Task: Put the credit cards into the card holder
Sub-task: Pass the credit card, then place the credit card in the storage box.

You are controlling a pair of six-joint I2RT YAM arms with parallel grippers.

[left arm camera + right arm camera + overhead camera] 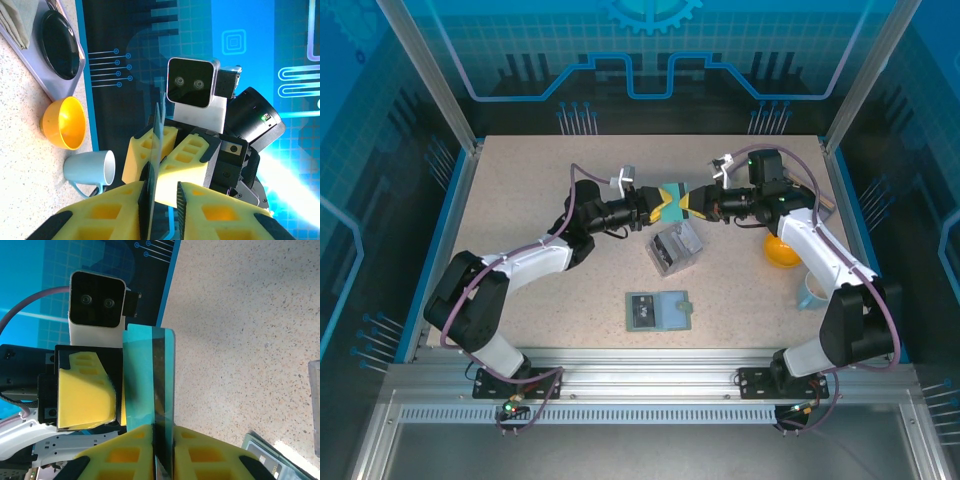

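Note:
A teal credit card (672, 200) with a dark strip hangs in the air over the middle of the table, between the two grippers. My right gripper (163, 432) is shut on the card's near end (147, 375). In the left wrist view the card (158, 135) shows edge-on. It lies against one pad of my left gripper (162, 187), and the other pad stands off it with a clear gap, so that gripper is open. The two grippers (655, 204) (692, 204) face each other. The card holder (658, 311) lies open and flat on the table nearer the arm bases.
A small clear plastic box (675, 248) stands between the grippers and the card holder. On the right are a yellow bowl (780, 250) and a pale blue mug (812, 292). The left wrist view also has a grey tray (30, 55) with a black pan.

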